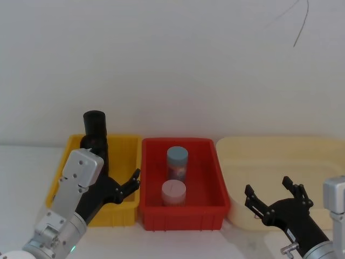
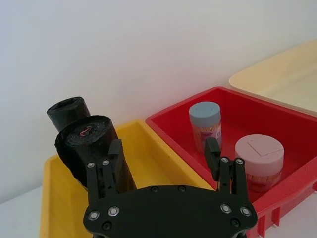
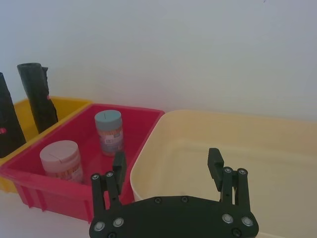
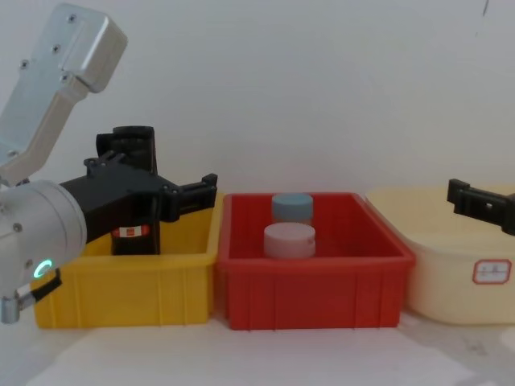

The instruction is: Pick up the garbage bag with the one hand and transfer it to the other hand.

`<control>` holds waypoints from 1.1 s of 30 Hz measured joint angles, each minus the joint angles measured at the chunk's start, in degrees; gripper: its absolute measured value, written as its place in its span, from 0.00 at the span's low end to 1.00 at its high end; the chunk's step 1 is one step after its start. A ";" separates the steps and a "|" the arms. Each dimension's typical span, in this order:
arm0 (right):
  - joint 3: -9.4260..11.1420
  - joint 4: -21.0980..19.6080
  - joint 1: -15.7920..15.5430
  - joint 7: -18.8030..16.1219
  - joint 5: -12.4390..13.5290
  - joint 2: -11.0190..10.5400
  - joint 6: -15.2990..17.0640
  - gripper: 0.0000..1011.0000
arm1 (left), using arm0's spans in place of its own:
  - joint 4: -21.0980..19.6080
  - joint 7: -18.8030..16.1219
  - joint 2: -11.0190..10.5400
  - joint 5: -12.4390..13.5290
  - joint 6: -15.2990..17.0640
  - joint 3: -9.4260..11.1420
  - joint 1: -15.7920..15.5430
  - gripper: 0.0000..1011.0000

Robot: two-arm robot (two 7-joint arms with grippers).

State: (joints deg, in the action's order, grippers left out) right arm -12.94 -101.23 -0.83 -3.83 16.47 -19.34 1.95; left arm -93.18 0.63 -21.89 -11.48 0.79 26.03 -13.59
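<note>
The garbage bag (image 4: 131, 233) was stood upright in the yellow bin (image 4: 121, 281), close beside one finger of the left gripper (image 2: 164, 148), whose fingers were spread wide, while the right gripper (image 1: 268, 186) was held, fingers likewise apart, by the cream tub (image 1: 280, 151).

This looks like a robotics lab or test bench. A plain white surface (image 4: 257, 354) runs up to a bare white wall (image 1: 172, 65), marked by thin dark lines (image 1: 305, 21) at the upper right of the head view. Three open containers stand in a tidy row across the middle of the frame: a yellow rectangular plastic bin (image 4: 121, 289), a red rectangular plastic bin (image 4: 314, 293) and a larger cream plastic tub (image 4: 442, 281). The tub carries a small red-bordered white label (image 4: 492, 272) on its front wall.
</note>
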 joint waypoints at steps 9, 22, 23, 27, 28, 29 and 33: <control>0.00 0.00 -0.01 0.00 0.00 0.00 0.00 0.99 | 0.00 0.00 0.00 0.00 0.00 0.00 0.00 0.99; 0.00 0.00 0.00 0.00 0.00 0.00 0.00 0.99 | 0.00 0.00 0.00 0.00 0.00 0.00 0.00 0.99; 0.00 0.00 -0.01 0.00 0.00 0.00 0.00 0.99 | 0.00 0.00 0.00 0.00 0.00 0.00 0.00 0.99; 0.00 0.04 0.02 -0.01 -0.03 0.01 0.02 0.99 | 0.00 0.00 0.00 0.00 0.00 0.00 0.00 0.99; -0.03 0.15 0.17 -0.12 -0.06 -0.03 0.05 0.99 | 0.00 0.00 0.00 0.00 0.00 0.00 0.00 0.99; -0.06 0.21 0.24 -0.23 -0.10 -0.06 0.08 0.99 | 0.00 0.00 0.00 0.00 0.00 0.00 0.00 0.99; -0.53 0.95 1.47 -1.58 -0.47 -0.61 0.46 0.99 | 0.00 0.00 0.00 0.00 0.00 0.00 0.00 0.99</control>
State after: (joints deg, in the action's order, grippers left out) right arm -13.47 -100.28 0.63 -5.41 15.99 -19.95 2.41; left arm -93.18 0.63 -21.89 -11.48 0.79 26.03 -13.59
